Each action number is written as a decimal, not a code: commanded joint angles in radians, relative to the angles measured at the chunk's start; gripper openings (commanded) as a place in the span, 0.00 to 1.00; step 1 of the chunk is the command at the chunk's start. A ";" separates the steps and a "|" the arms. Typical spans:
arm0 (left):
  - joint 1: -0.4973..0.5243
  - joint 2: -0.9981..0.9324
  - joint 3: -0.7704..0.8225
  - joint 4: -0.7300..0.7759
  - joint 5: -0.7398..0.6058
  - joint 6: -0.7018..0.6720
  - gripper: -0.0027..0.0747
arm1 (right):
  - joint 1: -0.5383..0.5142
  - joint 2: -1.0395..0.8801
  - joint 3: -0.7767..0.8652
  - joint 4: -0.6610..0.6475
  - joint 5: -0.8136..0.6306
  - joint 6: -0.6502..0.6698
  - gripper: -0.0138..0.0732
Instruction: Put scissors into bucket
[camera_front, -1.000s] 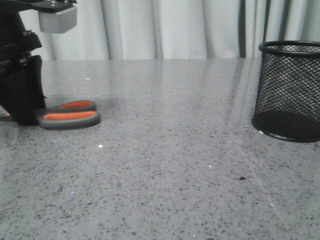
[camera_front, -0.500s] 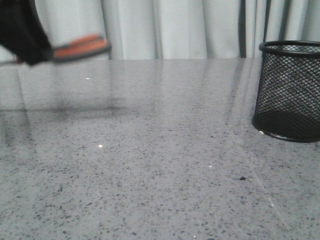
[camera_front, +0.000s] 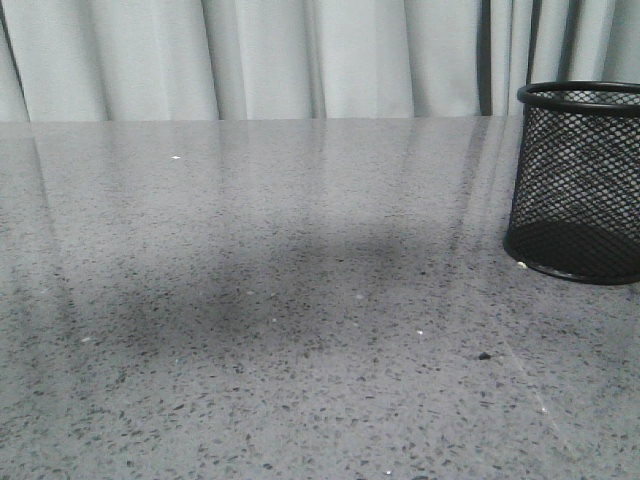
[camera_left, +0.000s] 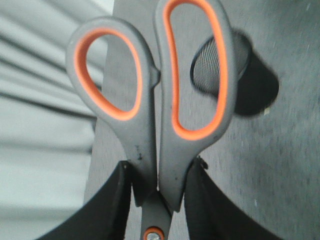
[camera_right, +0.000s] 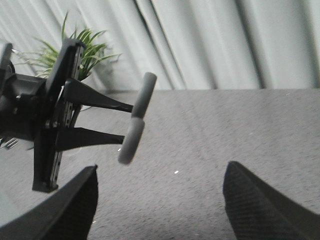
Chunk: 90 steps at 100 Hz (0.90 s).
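The scissors (camera_left: 150, 135), with dark grey handles and orange loop linings, are clamped just above the orange pivot between the black fingers of my left gripper (camera_left: 159, 185). They hang in the air high over the table, handles pointing away from the wrist. The black wire-mesh bucket (camera_front: 580, 180) stands upright at the table's right edge. In the left wrist view the bucket (camera_left: 206, 67) shows far below, through the larger handle loop. Neither the scissors nor any gripper shows in the front view. My right gripper (camera_right: 160, 210) is open and empty above the table.
The grey speckled table (camera_front: 300, 300) carries a broad soft shadow left of centre. Pale curtains hang behind it. In the right wrist view my black left gripper with the scissors, seen edge-on, is to one side, with a green plant (camera_right: 85, 45) behind it.
The left gripper lifted the scissors off the table at the far left, rose with them and left the front view. Only its shadow stays on the table.
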<state>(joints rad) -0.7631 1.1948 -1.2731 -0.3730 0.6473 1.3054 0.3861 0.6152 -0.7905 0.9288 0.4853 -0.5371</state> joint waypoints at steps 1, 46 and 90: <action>-0.064 -0.018 -0.027 -0.030 -0.135 0.000 0.11 | 0.029 0.068 -0.072 0.055 -0.026 -0.022 0.71; -0.161 -0.016 -0.027 -0.033 -0.239 0.000 0.11 | 0.156 0.276 -0.125 0.070 -0.181 -0.022 0.45; -0.159 -0.034 -0.027 -0.041 -0.236 -0.032 0.17 | 0.156 0.280 -0.184 0.066 -0.226 -0.059 0.08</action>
<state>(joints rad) -0.9099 1.1992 -1.2677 -0.3520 0.4155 1.3122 0.5524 0.8954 -0.9329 0.9927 0.3989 -0.5645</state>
